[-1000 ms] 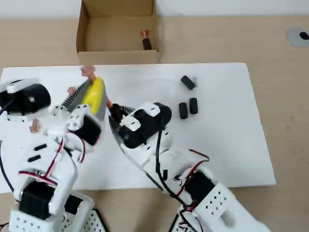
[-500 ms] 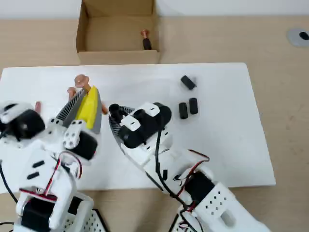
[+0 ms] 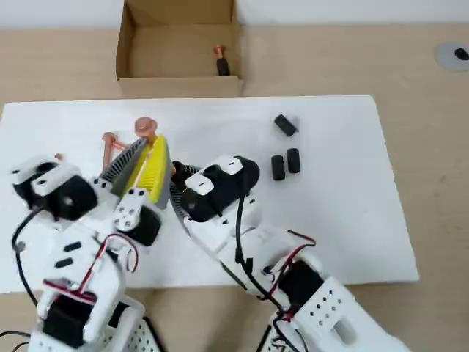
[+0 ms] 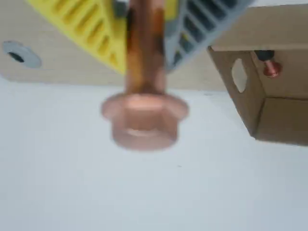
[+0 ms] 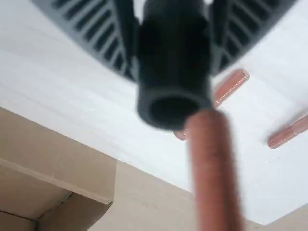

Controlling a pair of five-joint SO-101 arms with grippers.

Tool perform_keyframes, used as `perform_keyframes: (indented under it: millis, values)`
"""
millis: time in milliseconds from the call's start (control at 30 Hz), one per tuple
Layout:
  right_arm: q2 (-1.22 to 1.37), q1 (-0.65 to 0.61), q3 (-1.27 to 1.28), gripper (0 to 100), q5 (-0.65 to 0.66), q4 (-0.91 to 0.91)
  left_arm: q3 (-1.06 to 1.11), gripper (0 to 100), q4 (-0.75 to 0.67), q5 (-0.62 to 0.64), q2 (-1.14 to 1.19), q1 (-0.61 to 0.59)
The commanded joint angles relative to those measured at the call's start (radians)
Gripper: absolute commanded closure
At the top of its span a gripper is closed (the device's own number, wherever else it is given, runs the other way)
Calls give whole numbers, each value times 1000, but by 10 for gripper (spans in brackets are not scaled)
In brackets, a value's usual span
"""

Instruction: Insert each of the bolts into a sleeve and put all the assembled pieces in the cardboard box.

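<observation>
Your left claw [image 4: 144, 21] is clamped on the bolt [image 4: 144, 96], your right claw [image 5: 174, 24] on the sleeve [image 5: 173, 72], both above the surface [image 3: 344, 220] — the bolt tip sits just beside the sleeve's open mouth, axes not quite lined up.

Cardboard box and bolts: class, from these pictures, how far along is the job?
Done: one assembled piece lies in the cardboard box. In hand: the left gripper holds a bolt and the right gripper a sleeve; the bolt's tip sits by the sleeve's opening, not yet inside. Left: that insertion, then three loose sleeves and at least two loose bolts on the white board.
</observation>
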Motion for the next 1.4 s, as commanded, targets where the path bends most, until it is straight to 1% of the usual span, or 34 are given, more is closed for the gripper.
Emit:
perform_keyframes:
  millis: [0,467,800,933,1167,1367]
  values:
    - [-28,-15,-12,989,-5,-25,8,993,-54,-17,-7,5]
    - [-31,-13,-12,989,-6,-25,17,993,-48,-35,-7,28]
    - [-31,-13,-12,989,-6,-28,68,993,-55,-37,-7,35]
    - [-31,-13,-12,989,-8,-28,69,993,-58,-89,-8,34]
    - [-31,-13,-12,989,-6,-28,152,994,-215,-153,-8,25]
    - [-31,-13,-12,989,-6,-28,161,994,-222,-150,-8,32]
